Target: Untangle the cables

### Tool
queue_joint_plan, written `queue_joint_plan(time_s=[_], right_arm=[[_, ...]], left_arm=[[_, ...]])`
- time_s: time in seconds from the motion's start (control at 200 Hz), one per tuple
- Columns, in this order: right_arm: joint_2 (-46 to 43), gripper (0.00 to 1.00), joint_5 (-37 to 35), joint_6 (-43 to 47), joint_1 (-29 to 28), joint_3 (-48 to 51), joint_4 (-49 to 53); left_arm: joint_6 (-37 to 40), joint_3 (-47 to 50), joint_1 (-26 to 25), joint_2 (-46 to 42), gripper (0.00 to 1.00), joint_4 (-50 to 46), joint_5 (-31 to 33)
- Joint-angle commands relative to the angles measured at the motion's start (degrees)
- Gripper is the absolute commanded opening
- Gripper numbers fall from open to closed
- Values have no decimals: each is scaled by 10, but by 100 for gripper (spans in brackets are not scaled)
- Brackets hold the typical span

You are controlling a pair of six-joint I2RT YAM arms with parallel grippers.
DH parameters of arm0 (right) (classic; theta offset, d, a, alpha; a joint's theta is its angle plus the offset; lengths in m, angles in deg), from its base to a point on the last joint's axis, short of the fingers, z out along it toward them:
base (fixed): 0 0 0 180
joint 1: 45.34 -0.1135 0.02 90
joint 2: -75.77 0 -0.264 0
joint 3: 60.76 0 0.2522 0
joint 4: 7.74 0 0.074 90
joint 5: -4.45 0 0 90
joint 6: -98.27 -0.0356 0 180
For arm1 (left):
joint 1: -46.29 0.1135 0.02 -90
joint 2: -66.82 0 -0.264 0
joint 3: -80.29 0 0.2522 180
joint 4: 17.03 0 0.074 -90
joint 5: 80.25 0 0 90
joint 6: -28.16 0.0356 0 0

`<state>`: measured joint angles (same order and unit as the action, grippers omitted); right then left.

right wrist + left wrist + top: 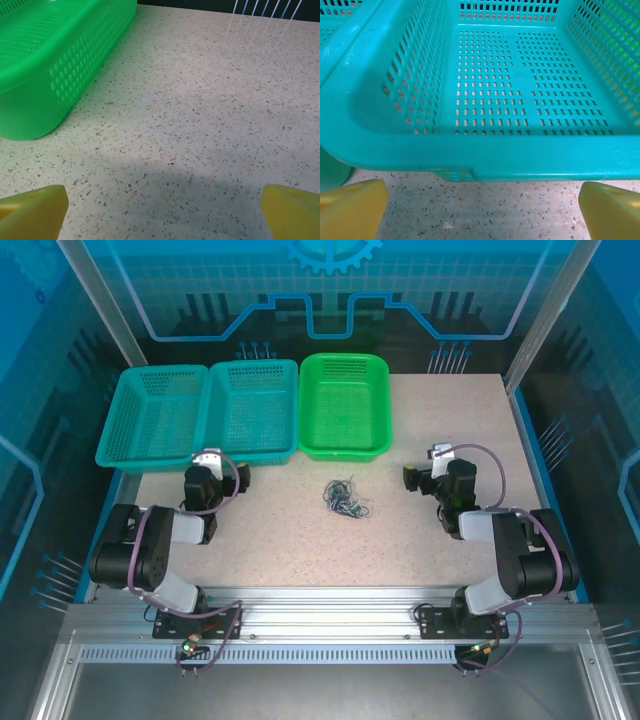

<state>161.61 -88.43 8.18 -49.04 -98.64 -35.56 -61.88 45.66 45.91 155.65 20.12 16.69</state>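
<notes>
Cables (pixel 345 500) lie knotted on the desk (pixel 290 555) just in front of the green basket (pixel 345 405), left jaws and right jaws spread, empty, either side; risk: pinching 2 or more strands together would tighten or drag the knot.

cables (pixel 345 500) — small dark tangle, mid-table

Both arms folded, elbows back by the tabletop's near edge, wrists aimed at the far edge. Left black two-finger gripper (pixel 480 212) sits toward the left edge, yellow fingertips (pixel 350 207) spread wide, nothing between. Right black two-finger gripper (pixel 160 212) toward the right edge, same state.
</notes>
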Motion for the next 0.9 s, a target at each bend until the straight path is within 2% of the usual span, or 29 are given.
queue_joint_plan(time_s=[0.0,0.485,0.57,0.635,0.705,0.75,0.845,0.895], right_arm=[[2,100,6,6,6,-12,-4],[1,100,28,6,11,-12,-4],[-26,100,-36,-20,11,-4,3],[-70,100,-93,-45,12,7,22],[-142,100,-134,-78,12,6,96],[-200,100,-150,-110,14,-9,177],[-303,100,-146,-198,20,-71,385],[-337,100,-106,-235,20,-113,495]], left_arm=[[-1,-12,-1,-1,99,16,-14],[-4,-10,0,-1,99,19,-8],[-6,-5,0,-1,99,27,3],[-13,24,0,-1,99,80,25],[-21,71,-1,0,99,178,53],[-16,92,-8,-21,99,198,71],[24,101,-54,-122,99,142,121],[41,91,-90,-197,99,73,161]])
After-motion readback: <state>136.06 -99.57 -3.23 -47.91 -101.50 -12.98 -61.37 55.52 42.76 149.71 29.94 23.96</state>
